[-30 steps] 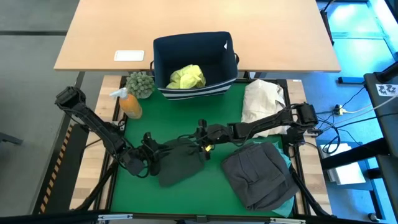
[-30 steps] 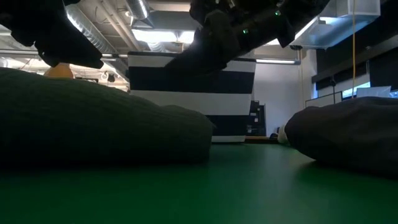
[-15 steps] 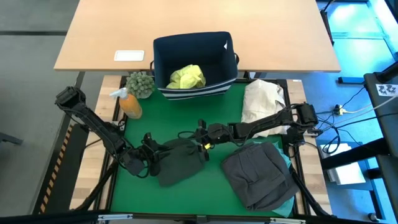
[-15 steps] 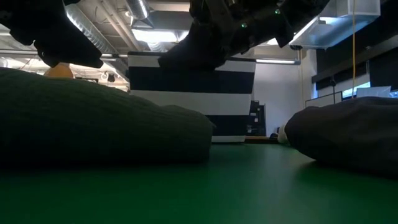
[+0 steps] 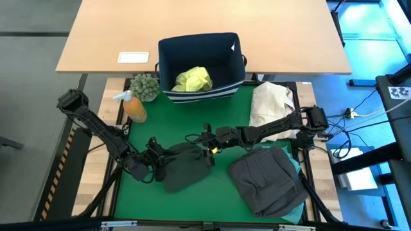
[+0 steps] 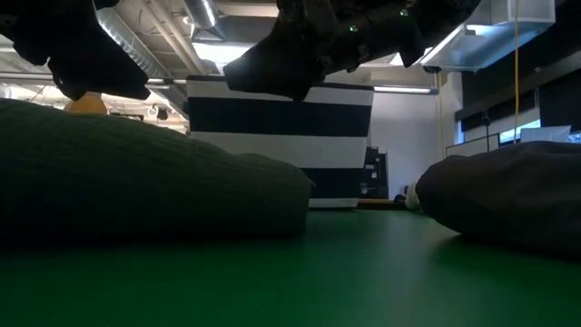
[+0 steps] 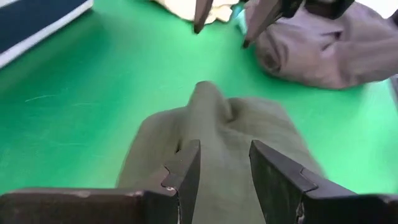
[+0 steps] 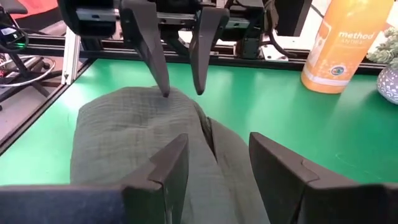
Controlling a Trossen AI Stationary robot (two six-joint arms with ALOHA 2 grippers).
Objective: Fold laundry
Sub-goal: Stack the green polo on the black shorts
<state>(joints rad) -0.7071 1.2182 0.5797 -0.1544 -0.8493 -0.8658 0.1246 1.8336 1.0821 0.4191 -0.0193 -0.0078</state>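
A crumpled dark olive woven cloth garment (image 5: pixel 186 167) lies mounded on the green tabletop (image 5: pixel 192 122). The left pincer (image 5: pixel 156 163) and right pincer (image 5: pixel 209 149) hover at its opposite edges, both part-open, gripping nothing.

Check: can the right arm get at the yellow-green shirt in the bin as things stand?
Probably yes: the shirt lies uncovered in the open-topped bin, and the right gripper hangs open over the olive garment, holding nothing.

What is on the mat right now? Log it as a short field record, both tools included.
left tool: open, over the dark olive garment
right tool: open, empty, over the same garment's other end
grey garment: bunched on the green mat, right side
yellow-green shirt: inside the navy bin
cream cloth: right of the bin
orange bottle: left mat edge
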